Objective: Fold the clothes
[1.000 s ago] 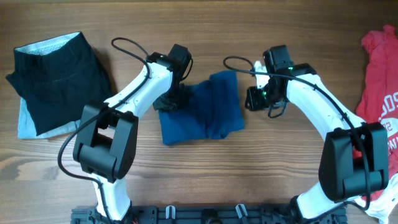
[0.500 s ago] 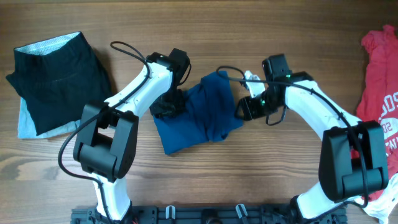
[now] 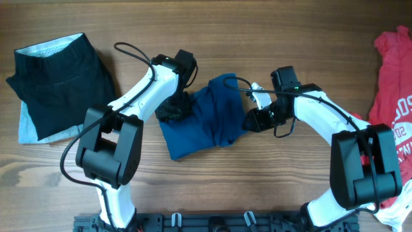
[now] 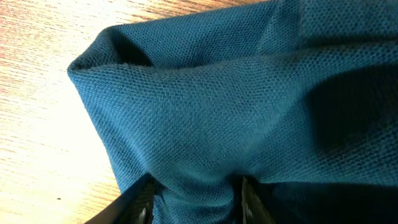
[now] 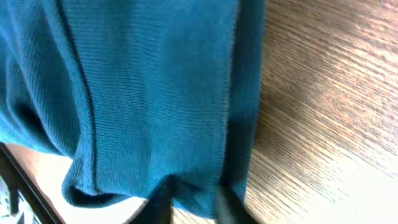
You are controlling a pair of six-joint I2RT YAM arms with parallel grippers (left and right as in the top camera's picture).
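Observation:
The deep-blue shirt [image 3: 206, 119] lies bunched and partly folded in the middle of the table. My left gripper [image 3: 172, 111] is part open at its left edge; in the left wrist view the blue cloth [image 4: 205, 106] is between the fingers [image 4: 196, 199]. My right gripper [image 3: 252, 120] is shut on the shirt's right edge, with a fold of blue cloth [image 5: 143, 93] between its fingers [image 5: 193, 199]. The black garment [image 3: 58, 84] lies folded at the far left. The red T-shirt with white print [image 3: 394, 71] lies at the right edge.
A light grey-blue piece of cloth [image 3: 27, 125] shows under the black garment. Bare wooden table [image 3: 270, 180] runs along the front, with a black rail at the front edge [image 3: 212, 222].
My right gripper has moved left and toward the front, taking the shirt's right edge. The shirt has shifted and bunched inward. My left gripper has barely moved.

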